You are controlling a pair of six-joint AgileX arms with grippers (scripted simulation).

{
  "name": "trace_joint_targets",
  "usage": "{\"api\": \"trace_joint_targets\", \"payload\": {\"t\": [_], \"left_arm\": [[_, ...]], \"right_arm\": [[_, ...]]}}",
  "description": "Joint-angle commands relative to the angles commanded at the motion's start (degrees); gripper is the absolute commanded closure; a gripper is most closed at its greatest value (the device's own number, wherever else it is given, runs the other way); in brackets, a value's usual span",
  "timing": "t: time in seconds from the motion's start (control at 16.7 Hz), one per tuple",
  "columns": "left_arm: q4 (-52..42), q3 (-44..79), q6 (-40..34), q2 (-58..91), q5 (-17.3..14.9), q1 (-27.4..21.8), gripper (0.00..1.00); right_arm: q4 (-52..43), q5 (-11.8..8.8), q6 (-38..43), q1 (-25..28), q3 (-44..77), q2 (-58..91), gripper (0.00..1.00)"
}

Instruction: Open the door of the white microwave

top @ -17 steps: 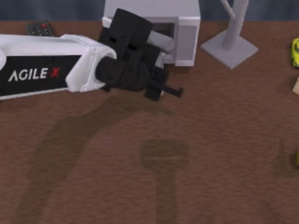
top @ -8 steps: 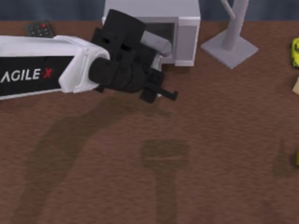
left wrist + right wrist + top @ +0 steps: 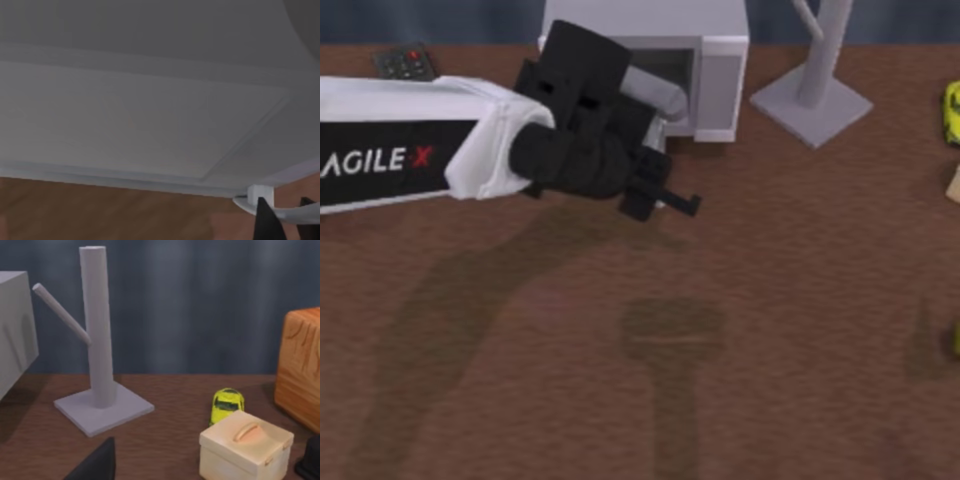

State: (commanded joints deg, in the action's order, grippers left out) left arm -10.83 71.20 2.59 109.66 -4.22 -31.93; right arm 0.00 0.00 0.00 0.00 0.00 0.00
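Black-fingered, clamps left gripper on door of microwave at table's far edge, holds it ajar after a short leftward pull, now halted, opening seemingly part done, with right arm parked outside top view.

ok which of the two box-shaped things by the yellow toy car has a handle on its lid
The pale cream box, in front of the yellow toy car: a curved handle sits on its lid. The orange wooden block shows plain grained sides, no handle visible.
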Motion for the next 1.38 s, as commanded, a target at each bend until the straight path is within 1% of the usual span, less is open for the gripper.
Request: {"api": "trace_joint_targets", "payload": {"t": [0.9, 1.02, 1.38], "left_arm": [[0.0, 0.0, 0.0, 0.0, 0.0, 0.0, 1.0], [-0.1, -0.1, -0.2, 0.0, -0.6, -0.4, 1.0], [0.1, -1.6, 3.2, -1.2, -2.8, 1.3, 1.0]], "right_arm": [[0.0, 0.0, 0.0, 0.0, 0.0, 0.0, 0.0], [0.0, 0.0, 0.0, 0.0, 0.0, 0.0, 0.0], [0.0, 0.0, 0.0, 0.0, 0.0, 0.0, 0.0]]}}
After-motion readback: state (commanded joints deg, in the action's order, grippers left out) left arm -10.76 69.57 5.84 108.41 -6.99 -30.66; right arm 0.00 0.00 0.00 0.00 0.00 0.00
